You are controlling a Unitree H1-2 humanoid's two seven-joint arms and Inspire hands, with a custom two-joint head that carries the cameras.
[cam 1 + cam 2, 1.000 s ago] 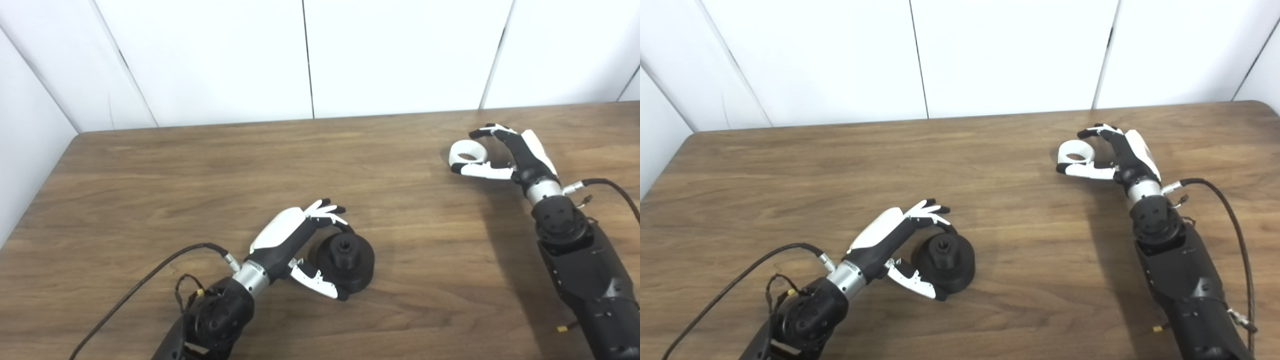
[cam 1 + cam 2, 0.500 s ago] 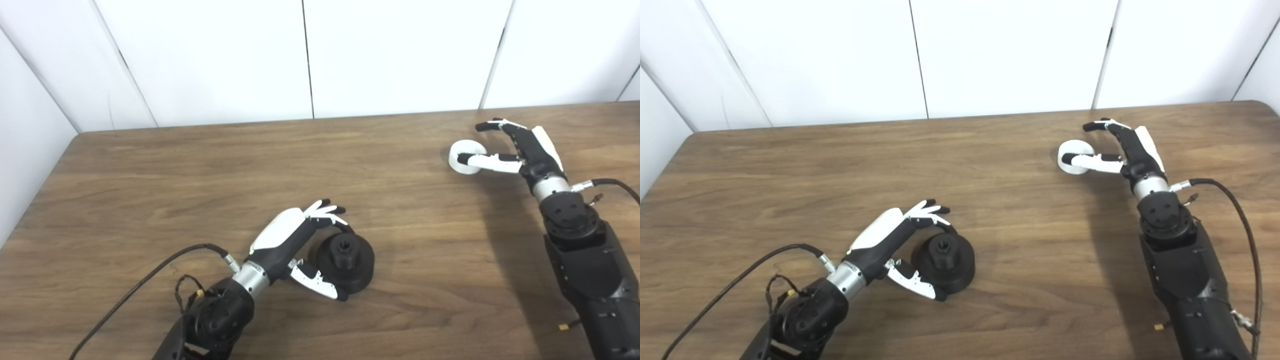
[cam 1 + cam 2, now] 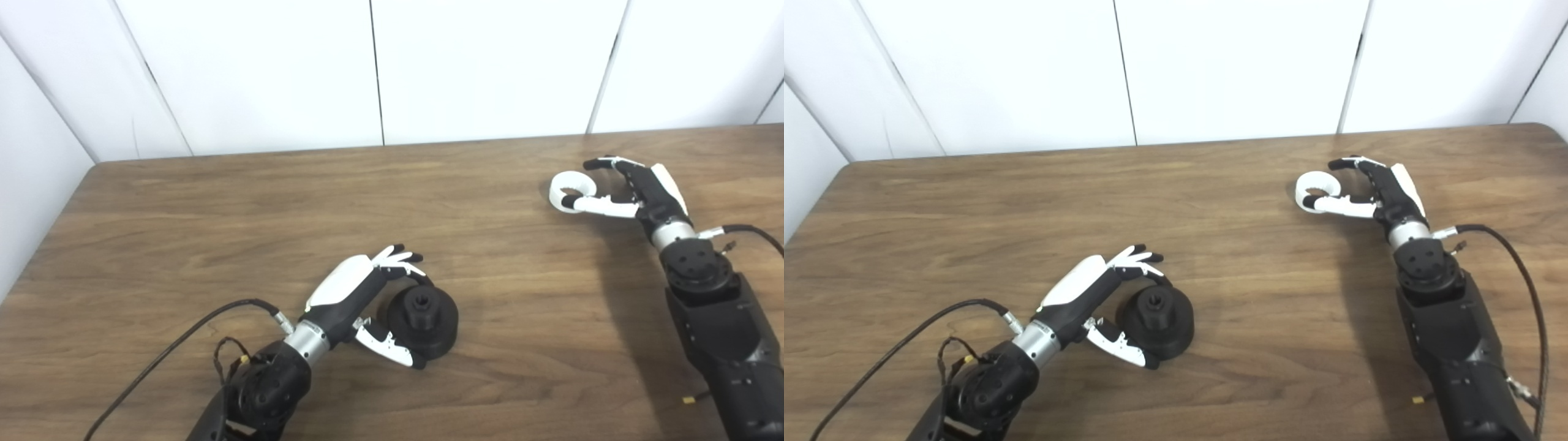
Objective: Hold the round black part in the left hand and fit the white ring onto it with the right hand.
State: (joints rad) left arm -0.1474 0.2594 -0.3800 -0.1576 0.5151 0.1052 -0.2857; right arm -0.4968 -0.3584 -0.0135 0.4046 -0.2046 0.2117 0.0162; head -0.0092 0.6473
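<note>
The round black part stands on the wooden table near the front, left of centre, with a hexagonal hole in its top. My left hand is wrapped around its left side, fingers curled behind it and thumb against its front. The white ring lies far to the right near the back. My right hand is beside it with its fingers curved. The thumb lies across the ring's near rim and hides that part, while the fingertips hover just behind the ring, apart from it.
White wall panels rise behind the table's far edge. Cables trail from both forearms, one on the left and one on the right. Bare wood stretches between the black part and the ring.
The right hand drew back to the right, then came forward again. Its thumb, once in front of the ring, now lies over the near rim. The left hand and black part have not moved.
</note>
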